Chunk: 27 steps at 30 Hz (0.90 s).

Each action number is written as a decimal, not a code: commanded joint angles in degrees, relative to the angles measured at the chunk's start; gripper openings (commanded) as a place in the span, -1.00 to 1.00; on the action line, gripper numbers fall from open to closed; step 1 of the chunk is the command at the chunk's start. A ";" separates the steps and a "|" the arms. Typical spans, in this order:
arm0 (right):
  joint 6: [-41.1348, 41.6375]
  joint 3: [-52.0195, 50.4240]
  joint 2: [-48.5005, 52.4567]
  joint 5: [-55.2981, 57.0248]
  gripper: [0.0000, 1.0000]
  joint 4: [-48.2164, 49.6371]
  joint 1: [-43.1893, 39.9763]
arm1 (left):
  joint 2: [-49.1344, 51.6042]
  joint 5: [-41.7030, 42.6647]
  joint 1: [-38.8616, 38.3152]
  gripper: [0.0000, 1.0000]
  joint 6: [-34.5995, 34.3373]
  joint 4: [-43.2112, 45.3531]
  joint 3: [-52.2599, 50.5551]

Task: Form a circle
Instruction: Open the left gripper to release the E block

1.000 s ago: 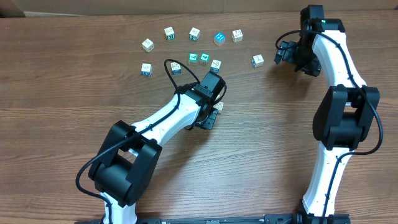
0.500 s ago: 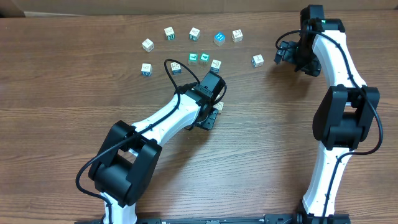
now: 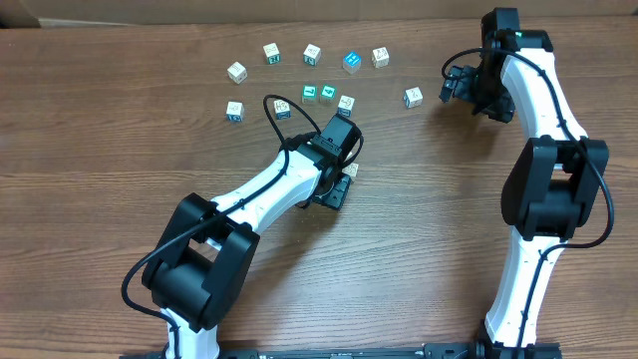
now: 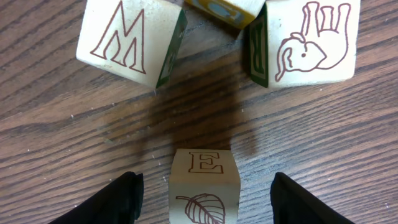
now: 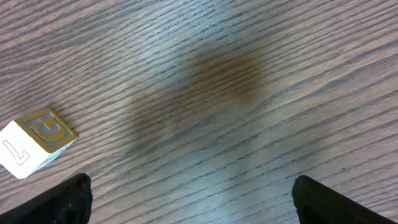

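Many cubes lie in a loose arc on the far middle of the brown wood-grain table. The table fills nearly the whole overhead view, and only a pale strip shows past its far edge. On the near side of the arc, the left hand hangs spread around the E cube, with a gap on each side. The right hand is spread wide over bare wood, with a lone cube near its left finger.
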 commanded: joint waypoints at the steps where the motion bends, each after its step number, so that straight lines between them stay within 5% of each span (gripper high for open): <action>1: 0.22 1.25 -1.40 0.13 1.00 0.11 -0.07 | 0.50 -0.74 -0.42 0.31 0.85 0.11 -0.22; 5: 0.22 1.25 -1.40 0.13 1.00 0.11 -0.07 | 0.50 -0.74 -0.42 0.47 0.85 0.15 -0.22; 15: 0.22 1.25 -1.40 0.13 1.00 0.11 -0.07 | 0.50 -0.70 -0.37 0.49 0.85 0.22 -0.20; 20: 0.22 1.25 -1.40 0.13 1.00 0.11 -0.07 | 0.50 -0.70 -0.37 0.40 0.87 -0.17 -0.20; 27: 0.22 1.25 -1.40 0.13 1.00 0.11 0.00 | 0.50 -0.39 -0.37 -0.01 0.85 -1.51 -0.22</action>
